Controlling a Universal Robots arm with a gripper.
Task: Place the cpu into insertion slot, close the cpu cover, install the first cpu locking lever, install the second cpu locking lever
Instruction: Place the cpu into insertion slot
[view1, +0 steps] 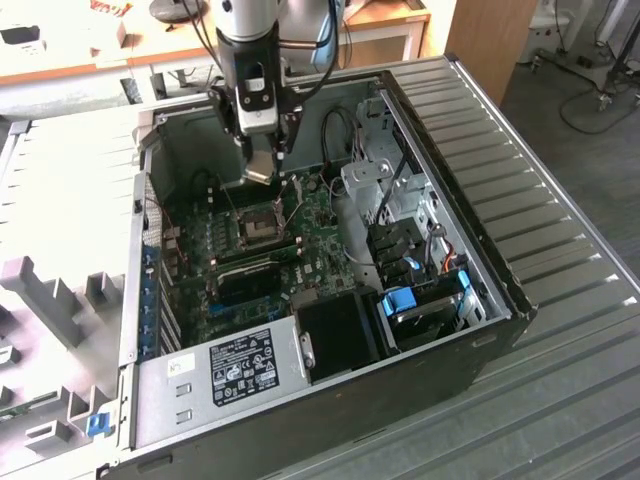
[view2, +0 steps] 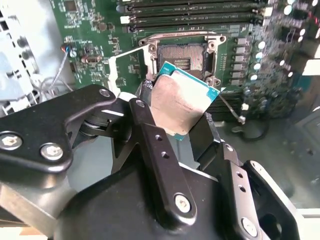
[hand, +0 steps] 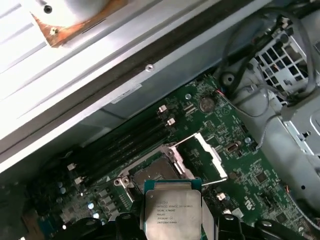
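Silver-tan flat square cpu (view2: 184, 97): found pinched at opposite edges by black metal gripper (view2: 176, 131) above black-framed square insertion slot (view2: 182, 57); judged light, rigid, fragile underneath, so edge-hold only.

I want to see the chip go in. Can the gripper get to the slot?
Probably yes: the gripper holds the cpu near the slot, the cover stands open, and nothing seems to block the way.
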